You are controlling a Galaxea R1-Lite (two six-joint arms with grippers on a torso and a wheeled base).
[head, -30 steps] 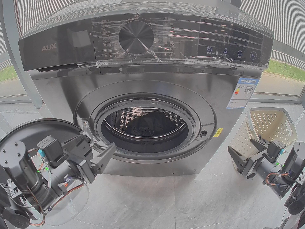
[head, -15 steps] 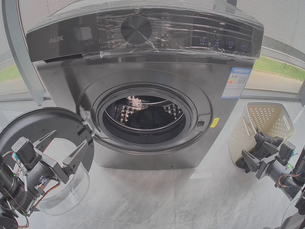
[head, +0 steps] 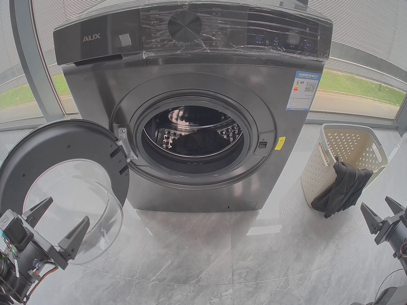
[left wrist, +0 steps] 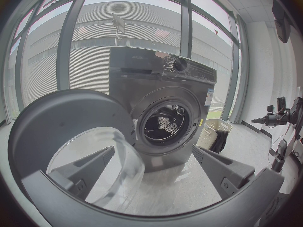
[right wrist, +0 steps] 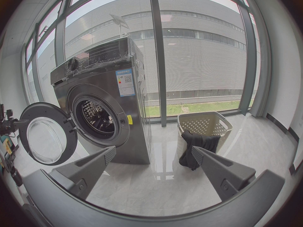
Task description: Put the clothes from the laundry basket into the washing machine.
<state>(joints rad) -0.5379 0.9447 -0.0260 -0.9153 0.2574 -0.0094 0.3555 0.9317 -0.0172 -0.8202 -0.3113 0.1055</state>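
Now the left gripper and right gripper hang open, empty — a dark garment drapes over the basket rim beside the washing machine; a snagged pull might tip the basket.

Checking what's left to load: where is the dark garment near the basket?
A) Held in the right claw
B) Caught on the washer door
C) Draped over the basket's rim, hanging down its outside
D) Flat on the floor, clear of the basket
C: the garment hangs over the rim of the basket and down its outer wall, and the right claw is open and empty.
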